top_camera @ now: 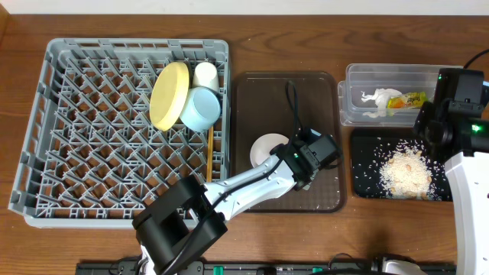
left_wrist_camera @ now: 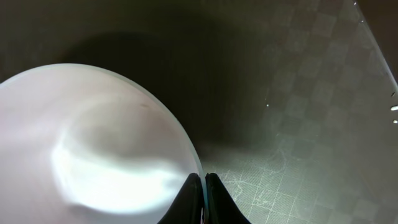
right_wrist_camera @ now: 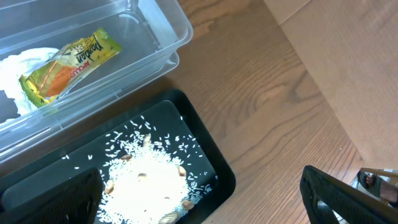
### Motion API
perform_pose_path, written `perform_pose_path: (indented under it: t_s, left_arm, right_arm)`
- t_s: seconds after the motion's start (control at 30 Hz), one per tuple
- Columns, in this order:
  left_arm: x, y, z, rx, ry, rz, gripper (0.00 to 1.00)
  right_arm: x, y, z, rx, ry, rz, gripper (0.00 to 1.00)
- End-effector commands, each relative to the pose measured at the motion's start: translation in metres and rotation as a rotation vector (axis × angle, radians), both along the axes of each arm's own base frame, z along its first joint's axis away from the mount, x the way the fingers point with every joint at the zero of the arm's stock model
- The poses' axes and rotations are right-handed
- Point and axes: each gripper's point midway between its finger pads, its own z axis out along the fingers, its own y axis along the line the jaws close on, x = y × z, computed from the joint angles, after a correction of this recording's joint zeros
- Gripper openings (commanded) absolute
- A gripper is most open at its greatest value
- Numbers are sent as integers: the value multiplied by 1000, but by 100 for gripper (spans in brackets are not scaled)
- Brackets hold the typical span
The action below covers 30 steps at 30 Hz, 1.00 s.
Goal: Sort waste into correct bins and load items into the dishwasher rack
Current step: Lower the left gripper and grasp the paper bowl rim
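A white bowl (top_camera: 265, 147) sits on the brown serving tray (top_camera: 252, 92), and it fills the left of the left wrist view (left_wrist_camera: 93, 149). My left gripper (left_wrist_camera: 203, 186) is shut on the bowl's thin right rim, one finger inside and one outside. The grey dishwasher rack (top_camera: 92, 137) holds a yellow plate (top_camera: 169, 95), a white cup (top_camera: 205, 74), a light blue bowl (top_camera: 200, 109) and chopsticks (top_camera: 209, 153). My right gripper (right_wrist_camera: 198, 198) hangs open and empty above the black tray (right_wrist_camera: 205, 162) of crumbs (right_wrist_camera: 146, 186). The clear tub (right_wrist_camera: 155, 31) holds the wrapper (right_wrist_camera: 68, 62) and the napkin (top_camera: 374, 99).
A black cable (top_camera: 293, 103) runs over the brown tray towards my left arm. Bare wooden table (right_wrist_camera: 298, 93) lies right of the black tray. The right arm's white forearm reaches in at the right edge.
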Motion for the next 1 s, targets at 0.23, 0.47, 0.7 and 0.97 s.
perform_pose_path:
  t_s: [0.23, 0.47, 0.7, 0.97]
  left_arm:
    - [-1, 4, -9, 27, 2, -1, 14]
    - [-1, 3, -9, 23, -1, -1, 15]
    - [0, 2, -8, 18, -6, 0, 15]
    - [0, 2, -8, 18, -5, -1, 10]
  right_arm:
    - [-4, -6, 7, -23, -14, -24, 99]
    - [-4, -6, 7, -23, -14, -24, 99]
    - [-4, -6, 7, -23, -14, -24, 99]
    - [-4, -6, 7, -23, -14, -24, 99]
